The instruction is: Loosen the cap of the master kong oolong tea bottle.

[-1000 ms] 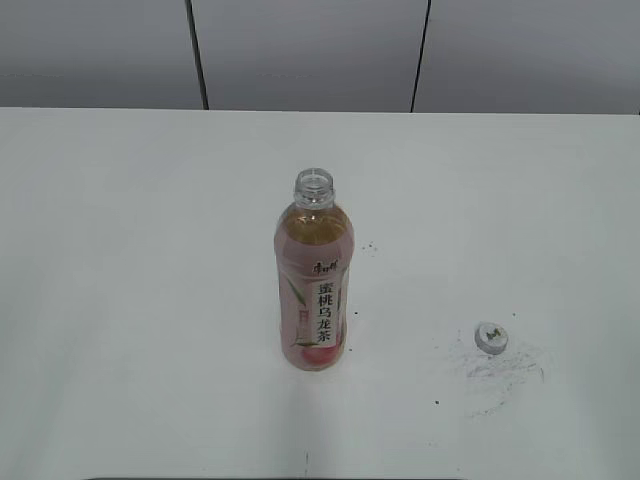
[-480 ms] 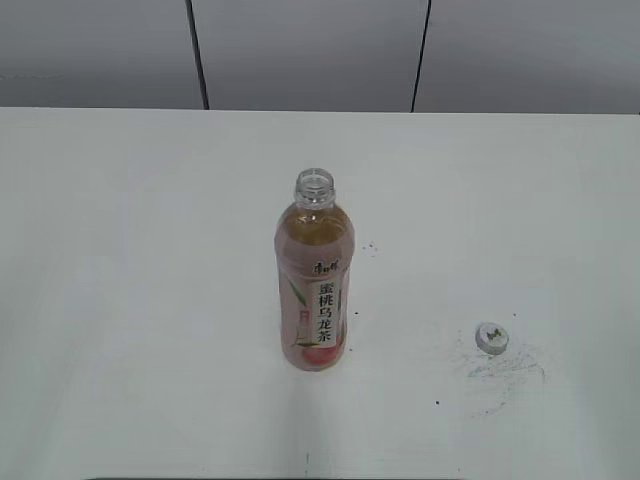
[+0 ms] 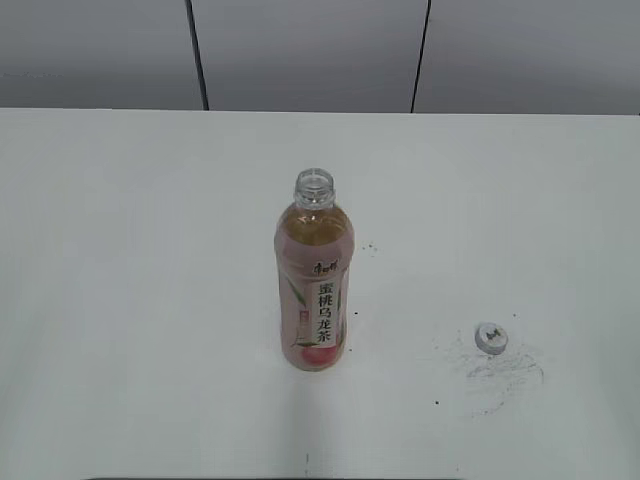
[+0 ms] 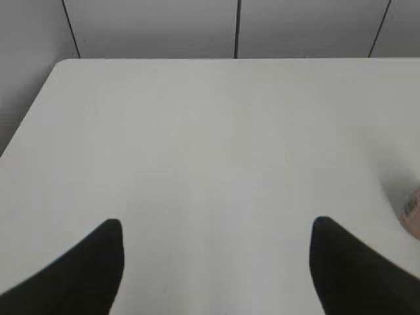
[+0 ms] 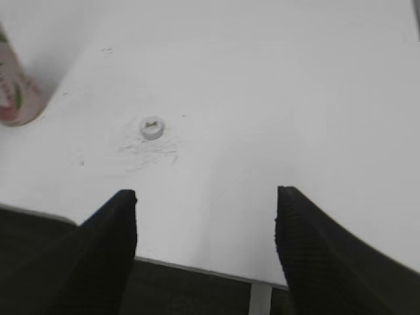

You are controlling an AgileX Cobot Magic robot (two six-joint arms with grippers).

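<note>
Nearest in the left wrist view, the left gripper [image 4: 216,262] shows two dark fingers [image 4: 88,272] spread wide apart with only bare white desk [image 4: 210,151] between them; they are released and grasp nothing. At that view's right edge a blurred sliver of pink label is just visible. In the right wrist view, the right gripper [image 5: 205,246] hangs over the front edge of the desk, its fingers [image 5: 105,243] also parted and holding nothing.

Farther out on the desk, towards its right side, the cap [image 3: 491,338] lies flat on the surface beside a patch of grey scuff marks [image 3: 500,372], its faint dark mark facing up. It sits well apart from both grippers and from the bottle.

Beyond that, near the middle of the desk, the master kong oolong tea bottle [image 3: 315,285] stands upright, its threaded neck open and uncovered, amber tea filling it up to the shoulder. Behind the desk runs a grey panelled wall [image 3: 310,50] with dark vertical seams.
</note>
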